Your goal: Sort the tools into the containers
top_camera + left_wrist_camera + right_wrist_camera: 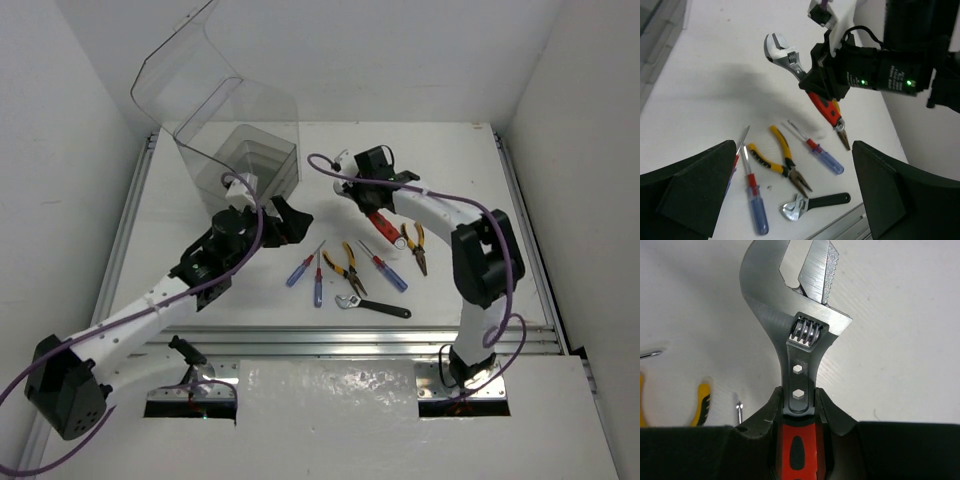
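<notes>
Red-handled wrench (801, 340) clamped in right end effector (799, 407).

Bright, even overhead light; white table (460, 180) nearly washed out. Soft shadow under right gripper (816, 86). Wrench (807, 335) steel glares; fingers (840, 422) dark and blurry.

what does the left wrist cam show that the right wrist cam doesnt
Only the left wrist view: the black-handled wrench, the blue screwdriver handles, and the right gripper seen from outside.
Only the right wrist view: a close look at the adjusting screw and the teeth on the held tool's head.
Both: the red-handled wrench clamped in the right gripper, part of the yellow pliers, and the white table.
</notes>
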You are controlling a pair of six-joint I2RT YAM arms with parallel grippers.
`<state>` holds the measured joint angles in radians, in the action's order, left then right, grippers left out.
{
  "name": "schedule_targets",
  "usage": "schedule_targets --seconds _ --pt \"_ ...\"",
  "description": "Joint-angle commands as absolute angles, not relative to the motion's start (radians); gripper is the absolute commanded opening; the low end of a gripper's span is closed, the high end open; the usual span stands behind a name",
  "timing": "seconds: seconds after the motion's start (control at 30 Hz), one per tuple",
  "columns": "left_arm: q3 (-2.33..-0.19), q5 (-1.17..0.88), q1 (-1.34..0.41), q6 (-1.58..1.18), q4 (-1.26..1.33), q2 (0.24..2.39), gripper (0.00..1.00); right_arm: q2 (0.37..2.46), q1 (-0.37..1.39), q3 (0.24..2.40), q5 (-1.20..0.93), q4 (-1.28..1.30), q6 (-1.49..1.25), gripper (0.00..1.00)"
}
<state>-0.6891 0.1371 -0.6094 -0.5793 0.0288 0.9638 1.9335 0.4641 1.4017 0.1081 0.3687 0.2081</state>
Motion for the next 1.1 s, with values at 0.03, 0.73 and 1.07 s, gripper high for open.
schedule_targets --seconds 0.03,0.73,1.07 --pt "-0.716 0.069 -0.615 -0.601 0.313 1.072 0.99 1.749 0.471 1.384 0.089 0.27 0.143 0.0" --pt "-0.936 -0.092 -0.623 -0.833 0.497 1.403 0.8 1.255 0.508 1.132 -0.359 0.19 -0.202 0.0" --pt "-0.951 -0.163 -0.634 -0.854 0.509 1.442 0.2 1.233 0.531 1.16 -0.396 0.173 -0.239 0.0"
